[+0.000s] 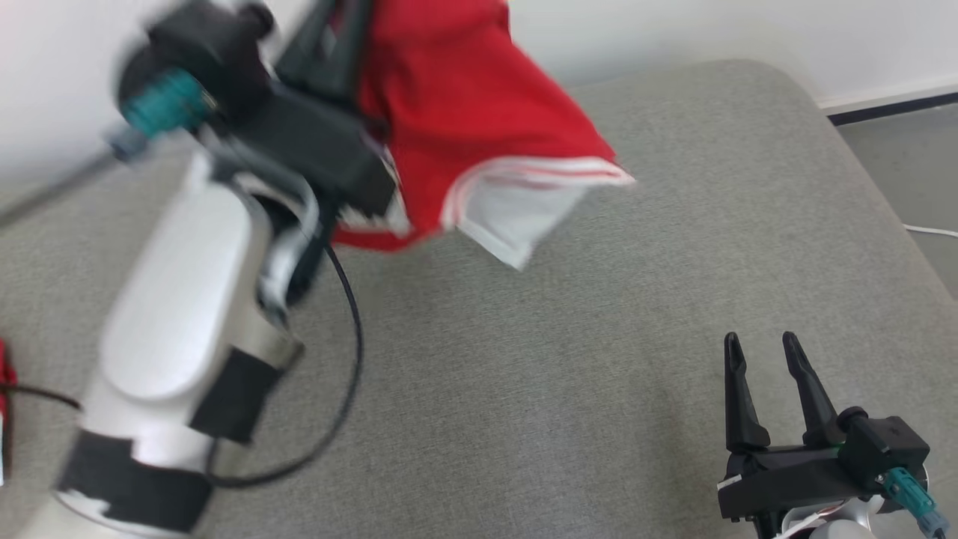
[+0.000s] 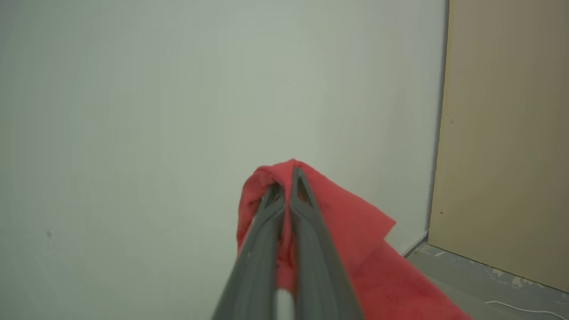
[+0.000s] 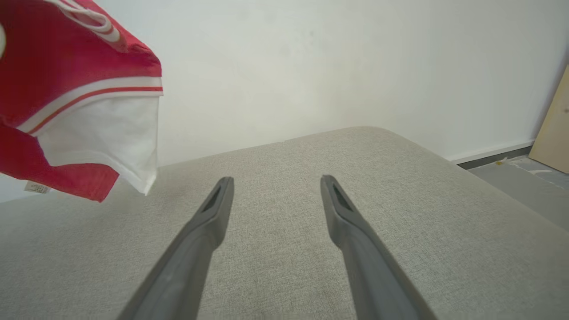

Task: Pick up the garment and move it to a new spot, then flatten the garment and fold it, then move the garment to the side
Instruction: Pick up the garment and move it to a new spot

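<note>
The garment [image 1: 464,112] is red with white trim and a white panel. It hangs in the air above the grey cushioned surface [image 1: 569,337] at the upper middle of the head view. My left gripper [image 2: 286,178] is shut on a bunched red fold of the garment [image 2: 355,231], with the fingers pressed together and pointing at a pale wall. In the right wrist view the garment [image 3: 80,106] dangles at the upper left. My right gripper [image 1: 763,352] stands open low at the right, over bare cushion; nothing lies between its fingers [image 3: 213,209].
A black cable [image 1: 344,389] loops down from my raised left forearm [image 1: 172,329]. The cushion's rounded right edge [image 1: 883,187] drops to a grey floor with a white cord [image 1: 932,230]. A tan board [image 2: 506,133] leans on the wall. A bit of red shows at the left edge [image 1: 4,374].
</note>
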Available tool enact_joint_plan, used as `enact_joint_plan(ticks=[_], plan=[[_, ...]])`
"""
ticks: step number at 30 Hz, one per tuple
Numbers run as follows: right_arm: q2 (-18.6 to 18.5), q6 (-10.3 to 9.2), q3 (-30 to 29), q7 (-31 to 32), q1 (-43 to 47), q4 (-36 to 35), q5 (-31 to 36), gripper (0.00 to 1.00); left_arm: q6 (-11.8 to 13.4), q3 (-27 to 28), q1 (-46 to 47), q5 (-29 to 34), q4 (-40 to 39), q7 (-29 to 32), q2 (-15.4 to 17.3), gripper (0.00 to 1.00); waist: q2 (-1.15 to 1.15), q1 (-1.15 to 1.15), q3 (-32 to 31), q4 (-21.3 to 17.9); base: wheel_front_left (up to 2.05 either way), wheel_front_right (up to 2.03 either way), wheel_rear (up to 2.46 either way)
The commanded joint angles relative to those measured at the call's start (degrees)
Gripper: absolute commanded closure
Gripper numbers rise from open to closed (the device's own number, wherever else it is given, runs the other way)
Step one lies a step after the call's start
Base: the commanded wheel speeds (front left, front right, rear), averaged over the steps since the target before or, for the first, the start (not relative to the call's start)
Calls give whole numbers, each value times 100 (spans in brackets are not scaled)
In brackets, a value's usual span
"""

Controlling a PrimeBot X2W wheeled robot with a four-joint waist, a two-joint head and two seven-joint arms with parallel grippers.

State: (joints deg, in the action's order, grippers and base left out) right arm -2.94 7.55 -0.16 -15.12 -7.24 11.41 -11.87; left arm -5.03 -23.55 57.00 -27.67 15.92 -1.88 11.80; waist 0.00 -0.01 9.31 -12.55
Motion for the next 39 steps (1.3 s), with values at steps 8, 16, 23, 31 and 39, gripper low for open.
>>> enact_joint_plan(ticks=[8,16,23,31,39], plan=[[7,-12,-26,-5,-40,-68,-21,0,113,-303,-1480,-131,1102,-591,-306,100,0,1,168,-26,0,0,0],[7,-12,-16,-5,-88,-13,49,0,-33,-646,-2206,-111,2032,-1008,-446,0,0,1,184,169,0,0,0],[7,-12,-65,-5,76,-64,175,0,38,-315,-2180,181,1478,-1333,-266,0,0,1,-203,563,0,0,0],[6,-12,-21,-4,284,-183,308,0,194,569,-3341,550,28,-1333,221,0,0,1,-652,1100,0,0,0],[4,-12,44,-4,446,-156,362,0,487,1257,-4600,778,-902,-1334,504,0,0,1,-895,1438,0,0,0]])
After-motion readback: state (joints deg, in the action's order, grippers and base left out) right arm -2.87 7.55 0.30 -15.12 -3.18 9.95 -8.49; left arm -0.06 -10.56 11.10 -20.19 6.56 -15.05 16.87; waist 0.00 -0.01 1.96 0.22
